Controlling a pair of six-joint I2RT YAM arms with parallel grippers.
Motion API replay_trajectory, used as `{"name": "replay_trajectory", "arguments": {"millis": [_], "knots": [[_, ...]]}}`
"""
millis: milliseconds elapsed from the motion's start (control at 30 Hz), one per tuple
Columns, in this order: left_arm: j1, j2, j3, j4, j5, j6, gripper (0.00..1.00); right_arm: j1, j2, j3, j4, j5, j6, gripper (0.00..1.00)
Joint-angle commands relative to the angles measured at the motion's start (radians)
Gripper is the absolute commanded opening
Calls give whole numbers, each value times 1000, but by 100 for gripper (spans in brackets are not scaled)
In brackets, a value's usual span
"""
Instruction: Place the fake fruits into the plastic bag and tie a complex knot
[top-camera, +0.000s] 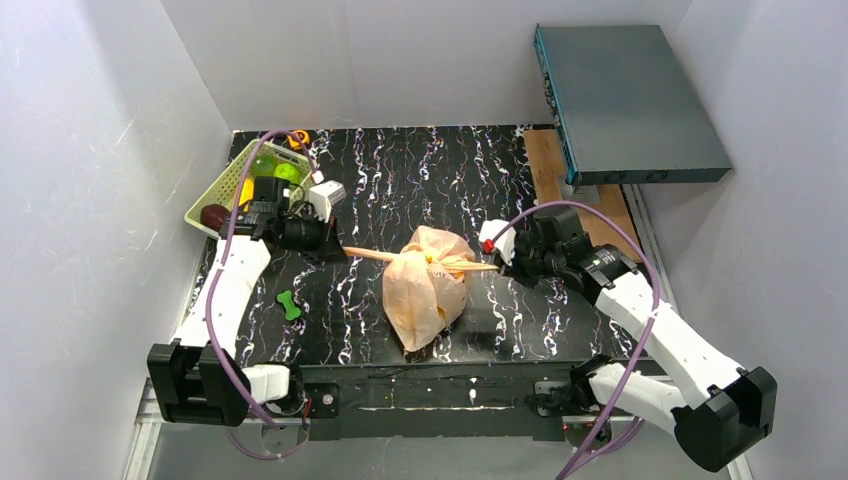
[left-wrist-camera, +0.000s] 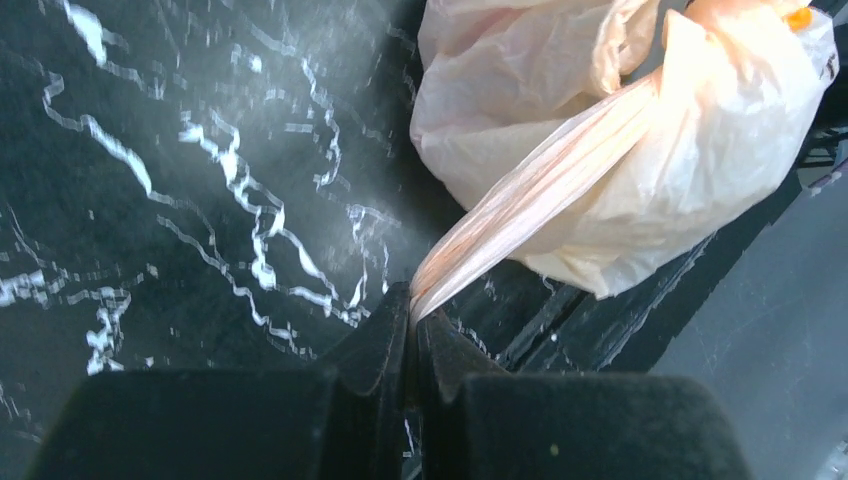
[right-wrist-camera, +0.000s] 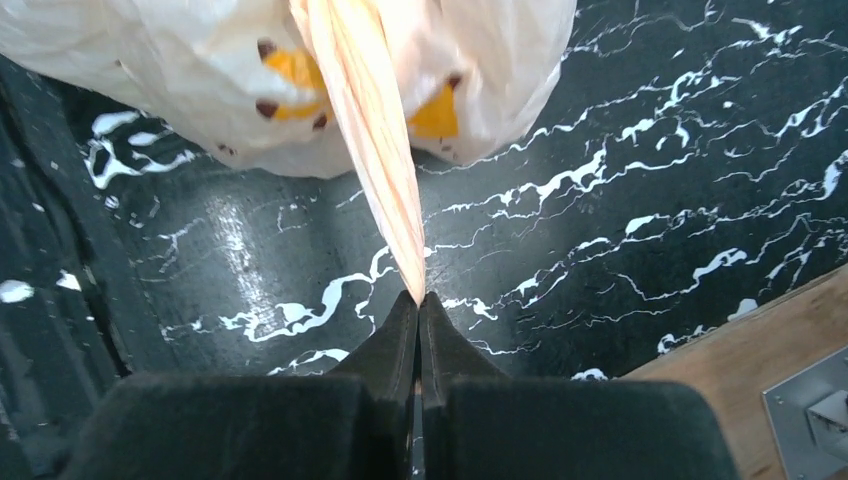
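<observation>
Plastic bag (top-camera: 425, 295), one, peach-tan and crinkled, sits bunched at the middle of a black white-veined table (top-camera: 400, 170) between two robot arms. Its handles are gathered into a single knot (top-camera: 432, 258) on top. Two thin twisted ends leave that knot sideways, one to each side, and both are drawn straight.

The left gripper (top-camera: 340, 250) has its fingers pinched tight on the tip of the left end (top-camera: 370, 253); the left wrist camera shows the strand running straight out from between the closed tips. The right gripper (top-camera: 500, 265) is clamped the same way on the right end (top-camera: 475, 266), with no gap between its fingers in the right wrist view.

Through the thin film, the right wrist camera picks out two yellow-orange patches of fruit (right-wrist-camera: 290, 75) with dark brown tips, lying just under the knot; which fruit they are cannot be told.

One light green slotted basket (top-camera: 225, 190) stands at the far left corner of the table, just behind the left arm. It holds what looks like two green fruits (top-camera: 280, 170), one dark plum (top-camera: 213, 215) at its near corner and a yellow piece (top-camera: 247, 192) partly hidden by the arm.

One small green bone-shaped toy (top-camera: 290, 304) lies on the table near the left arm, well apart from the bag. One flat blue-grey box (top-camera: 625, 100) sits beyond the table's far right corner, above a wooden board (top-camera: 548, 160).
</observation>
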Motion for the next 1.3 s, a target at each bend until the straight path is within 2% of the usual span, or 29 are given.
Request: {"name": "replay_trajectory", "arguments": {"millis": [0,167,267,467,600,767,1033,1267], "knots": [[205,29,-50,-75,-256,165,0,-118,-38,-148,-110,242,-135,1],[267,77,-96,-49,-286,245,0,-147,-26,-230,-34,284,-177,1],[268,94,-98,-60,-244,265,0,-156,-18,-231,-32,265,-176,1],[264,87,-65,-69,-200,251,0,-156,11,-112,-45,226,-139,1],[269,82,21,-65,-184,224,0,-158,42,0,-53,231,-140,1],[295,132,122,-82,-152,239,0,-205,67,47,-20,225,-180,1],[295,190,-27,27,-233,314,0,-206,161,-71,96,221,-134,1],[255,165,-89,26,-198,281,0,-154,208,-26,52,156,-70,1]]}}
